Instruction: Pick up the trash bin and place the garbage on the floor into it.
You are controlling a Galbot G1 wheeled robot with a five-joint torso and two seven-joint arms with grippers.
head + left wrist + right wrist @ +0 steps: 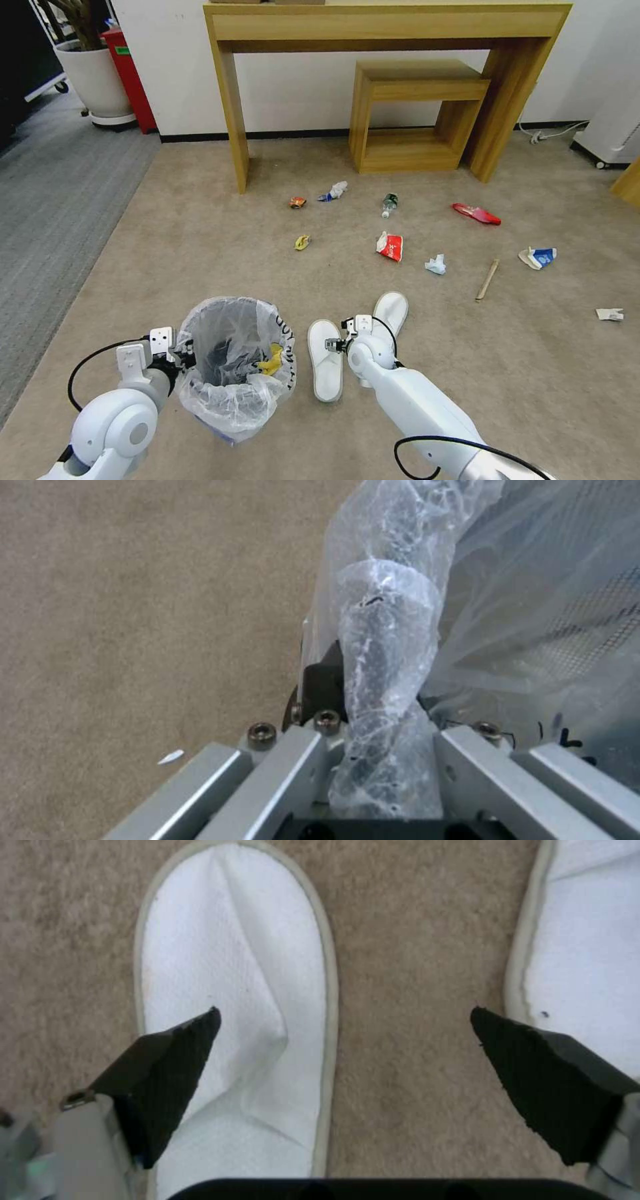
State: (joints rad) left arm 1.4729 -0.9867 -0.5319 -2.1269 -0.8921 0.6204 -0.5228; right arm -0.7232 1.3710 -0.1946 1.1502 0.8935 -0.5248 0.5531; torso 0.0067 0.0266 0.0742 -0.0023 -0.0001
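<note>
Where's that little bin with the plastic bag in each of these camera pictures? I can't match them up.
Head view: the trash bin is lower left of centre, its rim clamped by the left gripper.
Left wrist view: its bag-covered rim runs up between that gripper's fingers.
Right wrist view: the open right gripper looks down at two white slippers instead.
Shared landmark: the beige carpet.
</note>
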